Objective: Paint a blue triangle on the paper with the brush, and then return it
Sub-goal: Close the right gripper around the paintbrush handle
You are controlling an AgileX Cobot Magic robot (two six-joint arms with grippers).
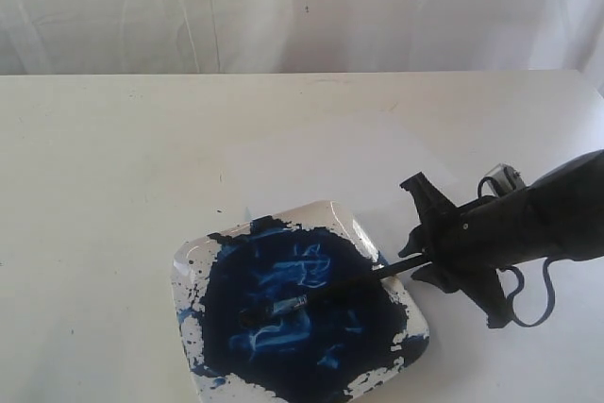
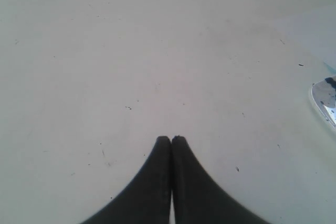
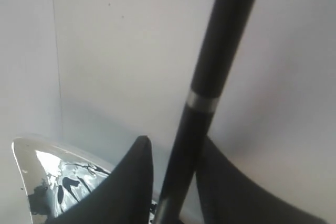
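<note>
The brush [image 1: 359, 280] lies aslant over a square white plate [image 1: 189, 261] filled with dark blue paint, its bristle tip [image 1: 257, 313] in the paint. My right gripper [image 1: 415, 264] is at the plate's right rim, part open around the brush's black handle. In the right wrist view the handle [image 3: 220, 51], with its pale band, runs between the fingers of that gripper [image 3: 173, 148]. The paper [image 1: 359, 172] is a faint white sheet behind the plate, its edge showing in the right wrist view [image 3: 115, 51]. No blue triangle shows. My left gripper [image 2: 171, 139] is shut and empty over bare table.
The white table [image 1: 94, 186] stretches left and behind the plate. A pale curtain [image 1: 283, 7] hangs beyond the far edge. The plate's rim [image 2: 323, 98] shows at the edge of the left wrist view and also in the right wrist view [image 3: 31, 153].
</note>
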